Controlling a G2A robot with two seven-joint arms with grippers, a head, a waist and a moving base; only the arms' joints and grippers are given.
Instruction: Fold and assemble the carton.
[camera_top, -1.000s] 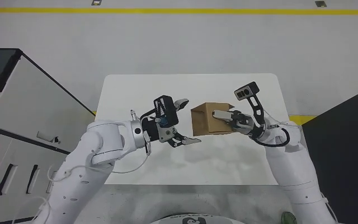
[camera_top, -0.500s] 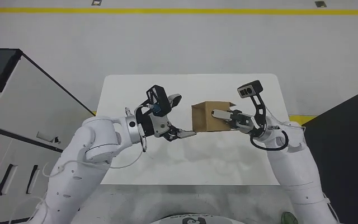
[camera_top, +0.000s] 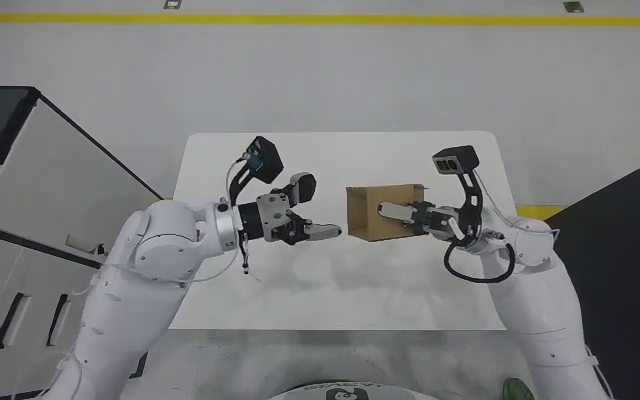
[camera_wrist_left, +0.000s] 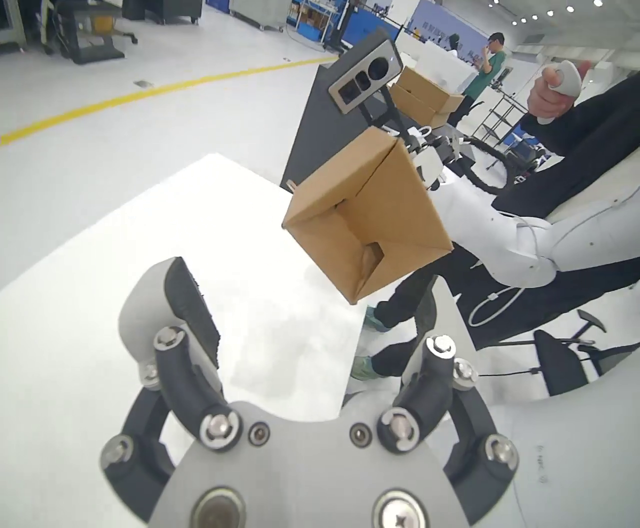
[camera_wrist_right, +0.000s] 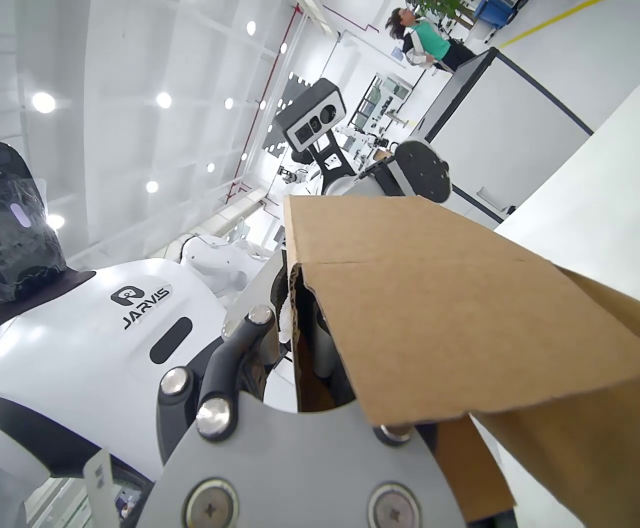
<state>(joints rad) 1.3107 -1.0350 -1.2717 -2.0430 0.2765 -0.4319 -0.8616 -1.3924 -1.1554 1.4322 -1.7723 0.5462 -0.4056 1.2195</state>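
Two grippers of mine face each other over the white table (camera_top: 300, 290), and the carton (camera_top: 378, 210) hangs between them. My right gripper (camera_top: 402, 213) is clamped on one wall at the carton's open end, one finger inside and one outside, and seems to hold it clear of the tabletop. My left gripper (camera_wrist_left: 300, 305) is spread wide and holds nothing. It sits just beside the carton, apart from it. The carton lies straight ahead of the left fingers, its long axis running roughly along the line from one gripper to the other. The end turned toward my left is open too. I judge the left arm the one free to help fold the carton.
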